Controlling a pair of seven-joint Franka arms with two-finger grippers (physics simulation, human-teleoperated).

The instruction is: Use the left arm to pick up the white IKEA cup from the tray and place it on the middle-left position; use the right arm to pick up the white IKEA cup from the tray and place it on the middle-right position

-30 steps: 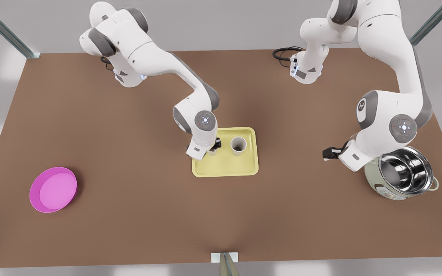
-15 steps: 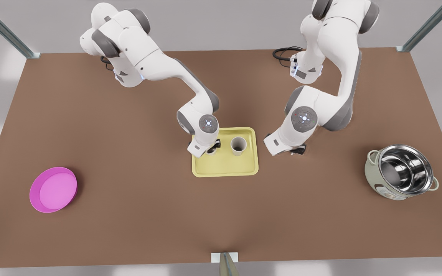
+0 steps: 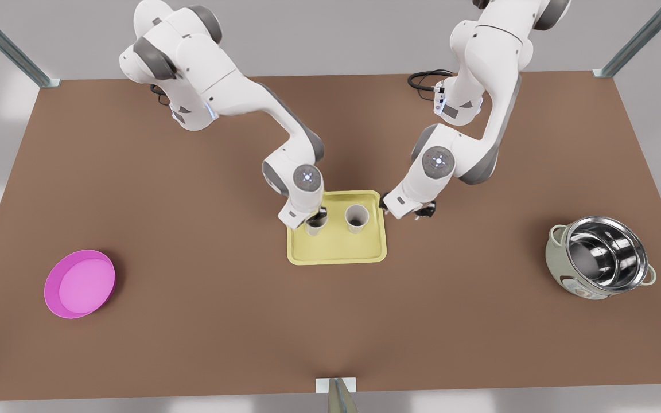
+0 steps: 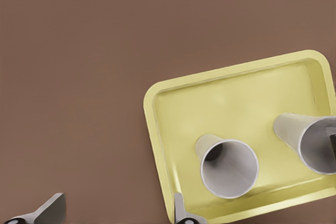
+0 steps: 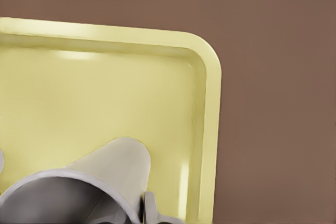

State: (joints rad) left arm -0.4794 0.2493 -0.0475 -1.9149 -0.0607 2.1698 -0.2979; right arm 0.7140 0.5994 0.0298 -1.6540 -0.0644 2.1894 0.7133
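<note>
The pale yellow tray (image 3: 336, 249) lies mid-table with two white cups standing in it. My right gripper (image 3: 318, 218), on the arm at the front view's left, sits at the rim of one cup (image 3: 314, 229), which looms close in the right wrist view (image 5: 105, 177) near a tray corner (image 5: 207, 103). My left gripper (image 3: 419, 213), on the front view's right arm, hovers open beside the tray's edge, holding nothing (image 4: 115, 213). The other cup (image 3: 357, 218) is the nearer one in its wrist view (image 4: 228, 167); the far cup (image 4: 307, 140) stands to its right.
A round pink dish (image 3: 80, 283) rests near the front view's left edge. A steel pot (image 3: 600, 258) sits at the front view's right. Black cables (image 3: 422, 80) lie by an arm base at the back. Bare brown tabletop (image 3: 221, 321) surrounds the tray.
The left arm swung from beside the steel pot across to the tray's edge. The right gripper stayed at its cup, the wrist shifting slightly.
</note>
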